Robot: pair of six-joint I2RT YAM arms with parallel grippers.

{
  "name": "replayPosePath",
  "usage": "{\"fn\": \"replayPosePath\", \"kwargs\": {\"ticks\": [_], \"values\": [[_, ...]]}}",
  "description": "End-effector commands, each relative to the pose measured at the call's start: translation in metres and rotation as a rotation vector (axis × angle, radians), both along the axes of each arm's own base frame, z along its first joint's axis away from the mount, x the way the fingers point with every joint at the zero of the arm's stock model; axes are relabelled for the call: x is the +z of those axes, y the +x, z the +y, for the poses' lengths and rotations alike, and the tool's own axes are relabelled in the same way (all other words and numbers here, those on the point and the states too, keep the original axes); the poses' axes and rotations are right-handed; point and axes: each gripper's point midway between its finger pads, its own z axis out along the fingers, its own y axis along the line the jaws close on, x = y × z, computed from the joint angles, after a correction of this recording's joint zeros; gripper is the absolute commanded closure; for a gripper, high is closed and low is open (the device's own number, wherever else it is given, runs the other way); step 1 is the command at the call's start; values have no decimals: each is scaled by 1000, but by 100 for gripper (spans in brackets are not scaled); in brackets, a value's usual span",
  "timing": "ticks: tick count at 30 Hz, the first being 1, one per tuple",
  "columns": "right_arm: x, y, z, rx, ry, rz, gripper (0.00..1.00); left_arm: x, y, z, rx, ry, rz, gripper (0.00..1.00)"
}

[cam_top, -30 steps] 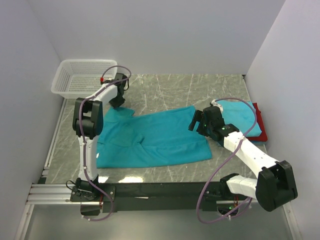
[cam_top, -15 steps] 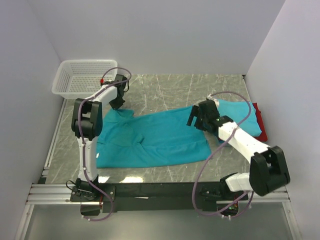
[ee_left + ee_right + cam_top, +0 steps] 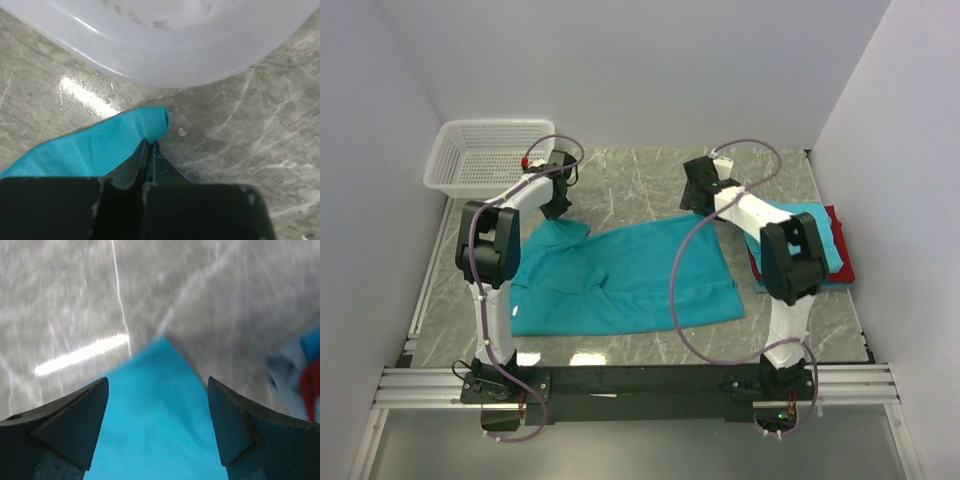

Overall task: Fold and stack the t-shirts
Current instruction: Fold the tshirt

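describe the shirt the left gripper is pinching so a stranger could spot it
On the grey marble table, between the two arms, a teal t-shirt lies spread open. Unlike the folded shirts stacked at the table's right edge, it is unfolded, one corner pinched by the left gripper.

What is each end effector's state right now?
Left end effector: closed on the teal t-shirt.
Right end effector: open, holding nothing.

Robot test cell, lab setting.
White walls (image 3: 620, 70) box in marble-look tabletop (image 3: 640, 175); left arm (image 3: 495, 320), right arm (image 3: 783, 330) bolted to aluminium rail (image 3: 420, 385), bottom of frame.
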Motion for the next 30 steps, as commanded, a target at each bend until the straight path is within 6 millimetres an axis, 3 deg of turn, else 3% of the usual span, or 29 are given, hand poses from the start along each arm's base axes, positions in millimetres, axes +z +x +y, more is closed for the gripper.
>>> {"fn": "replayPosePath", "kwargs": {"ticks": [1, 2, 3, 4, 6, 7, 10, 17, 25, 29, 30], "values": [[5, 30, -11, -58, -114, -19, 15, 30, 10, -4, -14, -16, -90, 99], [3, 34, -10, -53, -126, -7, 15, 31, 10, -4, -15, -15, -91, 100], [-14, 36, -10, -49, -145, 34, 15, 31, 11, -5, -19, -17, -92, 100], [-6, 47, -7, -53, -150, 17, 16, 30, 10, -5, -19, -19, -91, 100], [-23, 48, -7, -43, -170, 65, 17, 30, 10, -4, -16, -16, -86, 99], [-19, 54, -6, -47, -170, 56, 18, 28, 9, -4, -17, -14, -76, 100], [-29, 50, -7, -43, -188, 90, 26, 27, 8, -4, -12, -14, -76, 100], [-35, 36, -10, -37, -202, 154, 33, 31, 4, -6, -10, -36, -92, 99], [-41, 32, -6, -21, -185, 186, 48, 32, 3, -5, -16, -29, -90, 100], [-46, 32, -5, -27, -182, 204, 68, 32, 0, -3, -12, -23, -85, 100], [-46, 33, -5, -31, -179, 200, 76, 32, 0, -2, -11, -21, -83, 100]]}}
